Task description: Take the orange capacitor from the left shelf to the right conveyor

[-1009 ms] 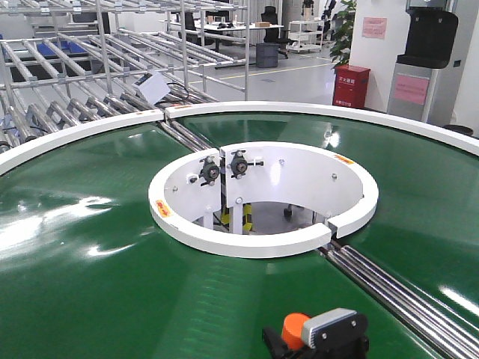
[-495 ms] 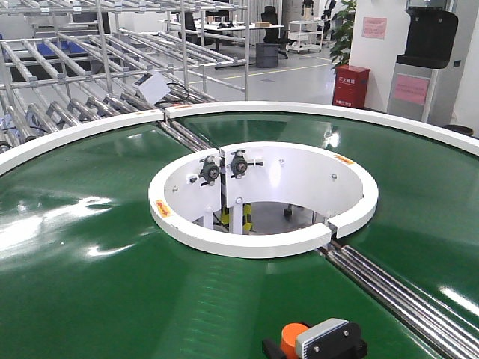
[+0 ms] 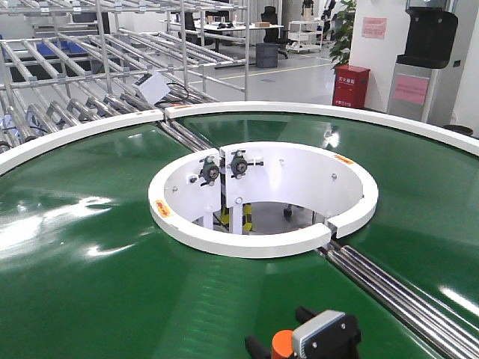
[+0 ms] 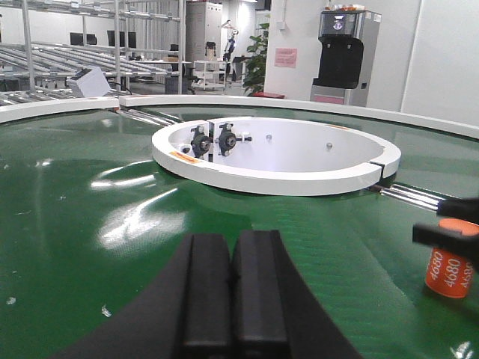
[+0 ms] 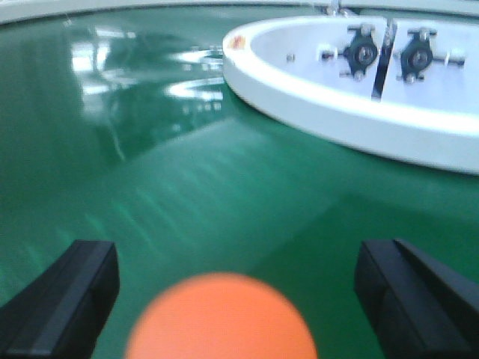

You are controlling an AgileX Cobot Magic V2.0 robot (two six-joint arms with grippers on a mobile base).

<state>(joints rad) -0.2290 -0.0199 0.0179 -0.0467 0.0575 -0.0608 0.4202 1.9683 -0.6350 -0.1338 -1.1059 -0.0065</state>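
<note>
Right tool [image 5: 224, 288] lower and leftward since, wide around the orange capacitor [image 5: 222, 318], untouched.

Orange capacitor [image 5: 221, 318] sits between spread fingers [image 5: 63, 295].

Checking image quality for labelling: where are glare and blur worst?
Front view: sharp, with white glare patches on the right conveyor. Left wrist view: crisp, with similar sheen. Right wrist view: softest, the orange capacitor a blurred blob between the spread fingers.
</note>
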